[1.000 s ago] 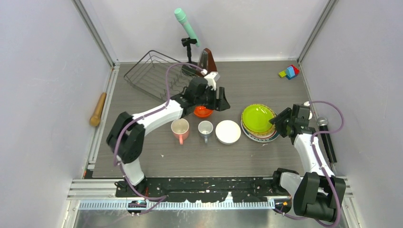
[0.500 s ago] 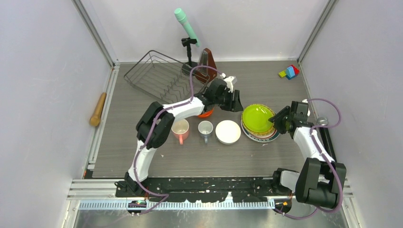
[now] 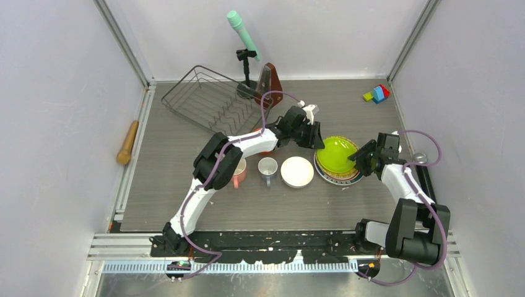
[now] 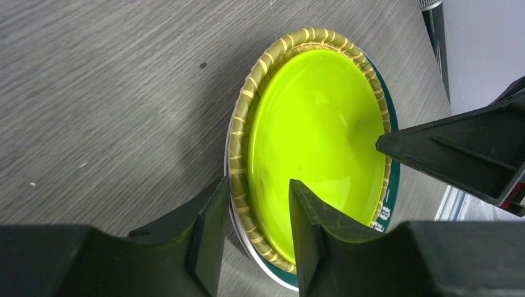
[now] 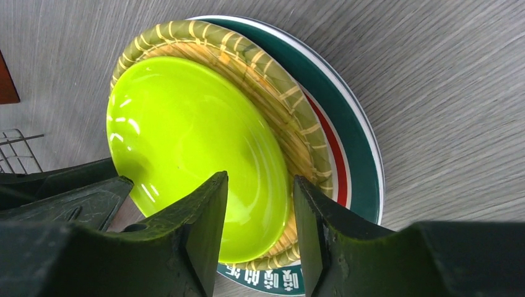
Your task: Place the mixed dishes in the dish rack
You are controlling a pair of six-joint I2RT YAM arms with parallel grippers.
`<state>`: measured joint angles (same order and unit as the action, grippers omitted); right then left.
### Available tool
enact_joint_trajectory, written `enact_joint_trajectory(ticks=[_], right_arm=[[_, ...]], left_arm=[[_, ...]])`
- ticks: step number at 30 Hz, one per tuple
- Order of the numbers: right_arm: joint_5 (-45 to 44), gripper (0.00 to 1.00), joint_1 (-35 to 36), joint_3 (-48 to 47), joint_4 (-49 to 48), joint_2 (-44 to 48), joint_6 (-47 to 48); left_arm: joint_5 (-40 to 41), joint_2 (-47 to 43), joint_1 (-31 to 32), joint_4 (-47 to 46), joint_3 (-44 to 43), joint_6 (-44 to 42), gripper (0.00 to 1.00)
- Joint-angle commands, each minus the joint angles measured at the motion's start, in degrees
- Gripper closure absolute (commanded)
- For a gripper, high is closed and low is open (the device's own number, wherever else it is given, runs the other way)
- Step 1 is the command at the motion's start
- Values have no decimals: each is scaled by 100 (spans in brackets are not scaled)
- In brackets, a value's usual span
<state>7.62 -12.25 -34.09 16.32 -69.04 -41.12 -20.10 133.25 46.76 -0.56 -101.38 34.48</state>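
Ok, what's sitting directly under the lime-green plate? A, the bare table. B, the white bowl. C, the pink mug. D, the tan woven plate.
D: the lime-green plate lies inside the tan plate, whose striped rim rings it, with the teal-rimmed plate beneath both.

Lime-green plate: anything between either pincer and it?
Nothing visible. The left pincer and right pincer, both open, sit at opposite edges of the lime-green plate, which lies topmost on the tan plate.
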Motion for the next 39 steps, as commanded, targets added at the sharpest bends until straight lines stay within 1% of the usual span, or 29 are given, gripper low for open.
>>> enact_joint_trajectory(ticks=[1, 4, 6, 9, 12, 14, 15, 16, 18, 21, 25, 28, 32, 33, 34, 36, 37, 38, 39], right_arm=[[-53, 50, -32, -11, -148, -106, -41], [200, 50, -32, 42, -329, -199, -175], [342, 52, -32, 50, -406, -273, -243], [491, 64, -32, 51, -462, -315, -285], [528, 82, -27, 32, -466, -201, -310], [486, 91, -31, -4, -394, -62, -311], [436, 93, -32, -37, -354, 2, -314], [408, 97, -32, -50, -273, 120, -307], [333, 99, -32, -87, -150, 304, -270], [347, 100, -32, -148, 2, 473, -145], [443, 100, -32, -221, 122, 654, -30], [545, 100, -32, -234, 154, 682, -13], [595, 100, -32, -211, 168, 681, 11], [582, 99, -27, -207, 178, 676, 14], [578, 99, -31, -205, 179, 674, 18], [580, 93, -32, -215, 210, 645, 29], [582, 88, -32, -227, 225, 637, 36], [583, 78, -32, -242, 259, 637, 52], [579, 73, -32, -258, 280, 646, 70]], left_arm=[[-179, 25, 26, -197, -269, 44, 60], [-211, 30, 26, -214, -246, 19, 67], [-258, 47, 26, -225, -248, 16, 76], [-292, 53, 28, -238, -247, 32, 83], [-314, 44, 32, -236, -257, 22, 84], [-296, -1, 30, -212, -257, -22, 84], [-267, -27, 30, -190, -247, -50, 83], [-251, -66, 26, -164, -246, -79, 80], [-232, -139, 26, -139, -250, -128, 75], [-259, -262, 26, -144, -267, -102, 69], [-363, -401, 17, -146, -307, 4, 68], [-532, -460, -15, -225, -299, 213, 76], [-827, -559, -140, -595, -163, 690, 98], [-884, -601, -174, -670, -122, 789, 100], [-916, -644, -202, -703, -97, 845, 100], [-923, -743, -239, -667, -84, 840, 100], [-907, -824, -257, -620, -83, 815, 100], [-879, -891, -270, -567, -79, 770, 100], [-855, -966, -285, -520, -61, 721, 100]])
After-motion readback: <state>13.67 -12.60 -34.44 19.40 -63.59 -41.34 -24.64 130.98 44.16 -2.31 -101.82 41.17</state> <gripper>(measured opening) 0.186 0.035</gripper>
